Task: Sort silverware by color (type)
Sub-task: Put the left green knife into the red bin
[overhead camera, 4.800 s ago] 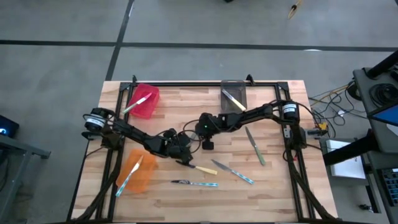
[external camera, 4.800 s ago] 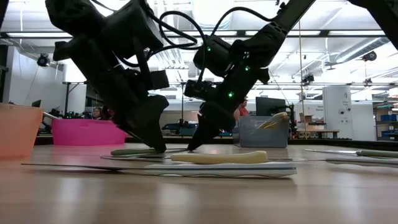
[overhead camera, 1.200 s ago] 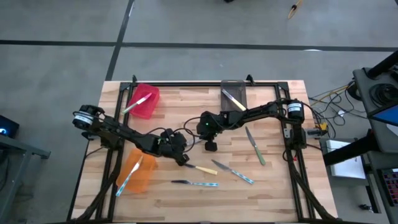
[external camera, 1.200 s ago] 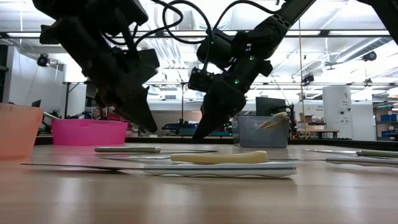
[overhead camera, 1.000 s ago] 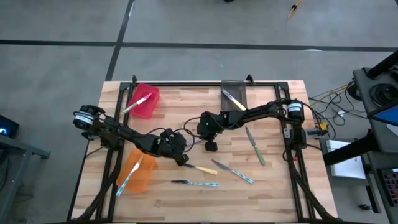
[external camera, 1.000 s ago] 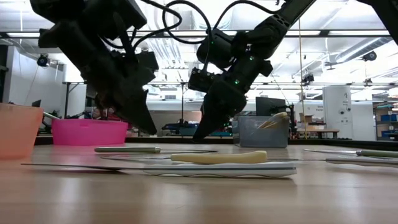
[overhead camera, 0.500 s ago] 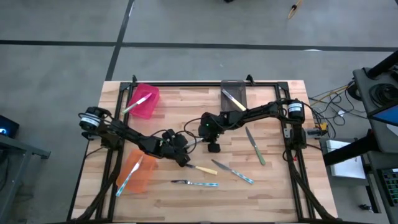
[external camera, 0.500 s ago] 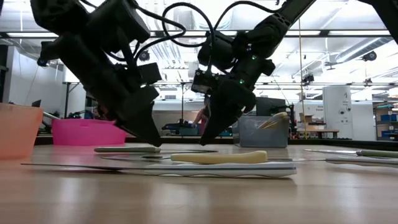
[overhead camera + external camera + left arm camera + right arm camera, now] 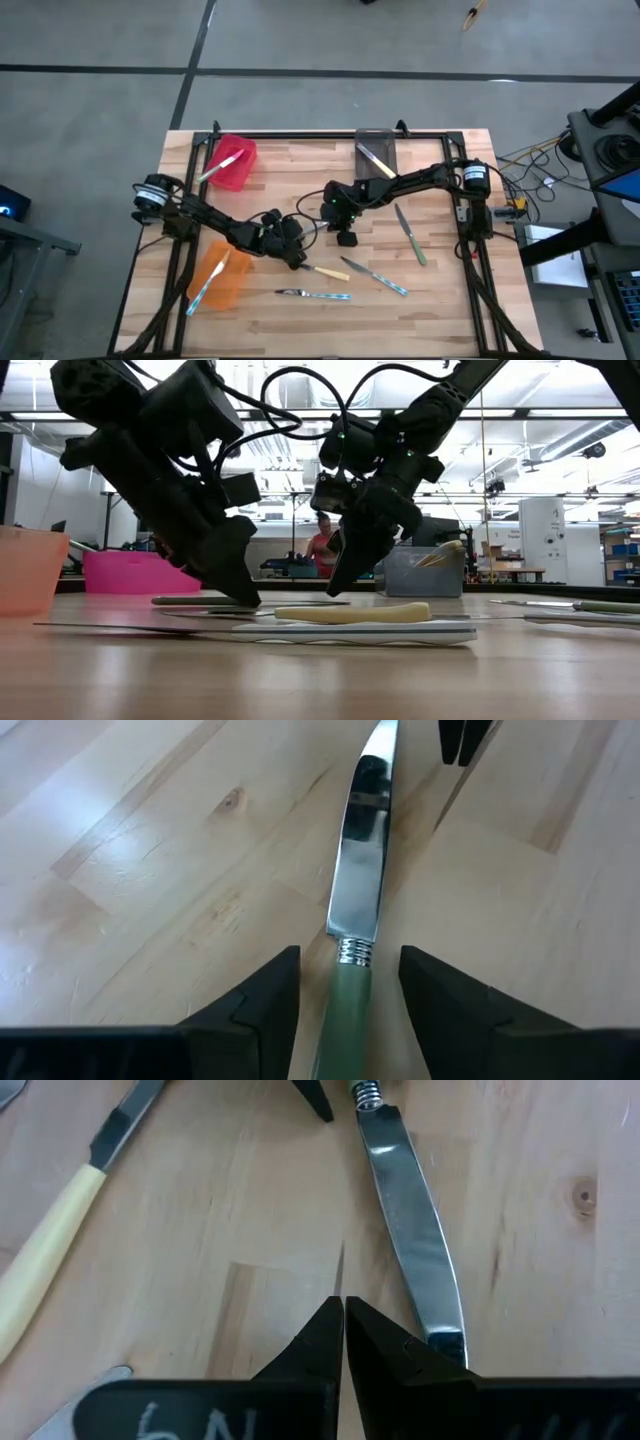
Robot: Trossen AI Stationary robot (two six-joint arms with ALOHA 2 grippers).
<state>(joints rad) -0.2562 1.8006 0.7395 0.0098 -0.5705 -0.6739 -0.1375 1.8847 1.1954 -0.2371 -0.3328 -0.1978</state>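
Note:
A green-handled knife [image 9: 355, 920] lies flat on the wooden table near its middle, its silver blade pointing toward my right gripper. My left gripper [image 9: 350, 995] is open and low over the table [image 9: 240, 595]. Its two fingers stand on either side of the green handle [image 9: 350, 1005], just behind the blade's collar, and do not touch it. My right gripper [image 9: 343, 1308] is shut and empty, close above the table beside the blade's tip [image 9: 440, 1335]. In the high view it [image 9: 347, 238] is to the right of my left gripper [image 9: 292, 255].
A yellow-handled knife [image 9: 328, 271], two blue-handled knives [image 9: 385, 280] [image 9: 318, 295] and another green-handled knife [image 9: 410, 235] lie loose on the table. A red bin [image 9: 233, 163], an orange bin [image 9: 222, 275] and a grey bin [image 9: 376, 152] each hold a knife.
My left gripper has come down toward the table, ending with its fingers astride the green-handled knife. My right gripper has shifted toward the near right. The green-handled knife between my grippers has moved a little; the other knives have not moved.

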